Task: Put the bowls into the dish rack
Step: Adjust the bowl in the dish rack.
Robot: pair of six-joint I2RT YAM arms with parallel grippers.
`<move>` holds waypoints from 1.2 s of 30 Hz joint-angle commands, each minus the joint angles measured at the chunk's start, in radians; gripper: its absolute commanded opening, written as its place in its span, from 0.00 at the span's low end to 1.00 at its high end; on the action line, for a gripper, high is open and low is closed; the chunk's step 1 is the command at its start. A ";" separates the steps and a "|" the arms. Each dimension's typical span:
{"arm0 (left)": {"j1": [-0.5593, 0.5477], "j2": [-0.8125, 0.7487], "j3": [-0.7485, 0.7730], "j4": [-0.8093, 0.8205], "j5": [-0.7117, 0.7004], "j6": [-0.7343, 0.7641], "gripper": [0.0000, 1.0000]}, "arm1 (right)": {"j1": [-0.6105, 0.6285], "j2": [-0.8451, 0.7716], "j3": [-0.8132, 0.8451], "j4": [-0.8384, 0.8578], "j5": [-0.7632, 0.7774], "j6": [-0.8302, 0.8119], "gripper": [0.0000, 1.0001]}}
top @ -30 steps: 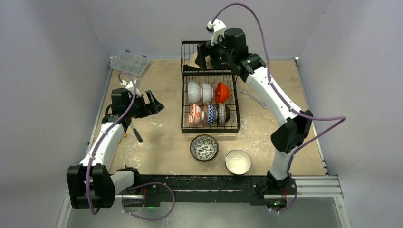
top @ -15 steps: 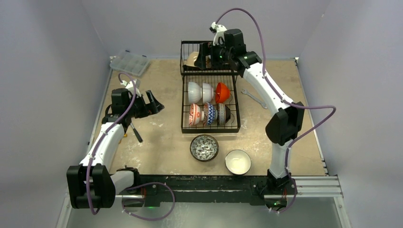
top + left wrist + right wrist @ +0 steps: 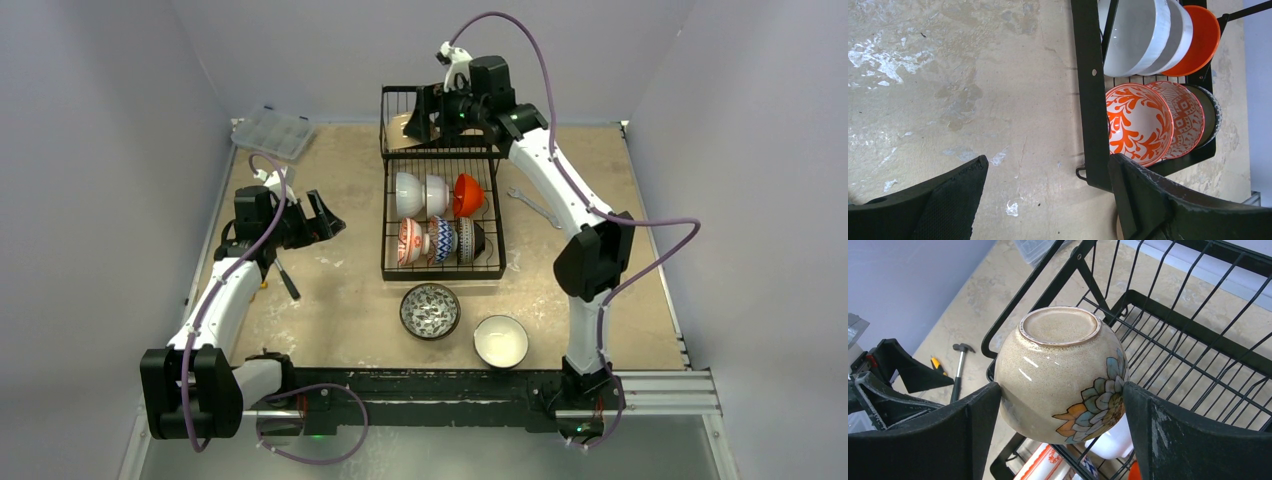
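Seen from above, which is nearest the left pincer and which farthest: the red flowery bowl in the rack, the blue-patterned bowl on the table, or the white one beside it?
From the left pincer:
1. Red flowery bowl, in the rack's near row.
2. Blue-patterned bowl, on the table before the rack.
3. White bowl, farther right on the table.

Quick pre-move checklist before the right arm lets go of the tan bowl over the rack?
1. Grip: right gripper on tan bowl, fingers against both sides: ok.
2. Bowl over the dish rack raised basket: ok.
3. Spot under bowl free: cannot tell, hidden.
4. Other arm: left gripper open, empty, clear of the rack: ok.
5. All bowls loaded: not ok; patterned bowl and white bowl sit on the table.
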State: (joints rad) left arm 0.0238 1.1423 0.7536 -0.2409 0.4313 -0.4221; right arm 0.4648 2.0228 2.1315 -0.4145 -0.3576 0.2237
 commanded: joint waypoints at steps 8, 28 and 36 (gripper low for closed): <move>-0.004 -0.016 0.003 0.041 0.006 0.028 0.88 | 0.013 -0.092 -0.093 -0.002 -0.051 -0.039 0.81; -0.004 -0.019 0.003 0.040 0.005 0.028 0.88 | 0.014 -0.086 -0.070 0.078 -0.225 -0.001 0.68; -0.004 -0.021 0.003 0.040 0.006 0.028 0.88 | 0.014 -0.113 -0.089 0.101 -0.272 -0.001 0.47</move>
State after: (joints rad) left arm 0.0238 1.1423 0.7536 -0.2409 0.4309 -0.4221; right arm 0.4358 1.9598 2.0438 -0.3378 -0.4858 0.1967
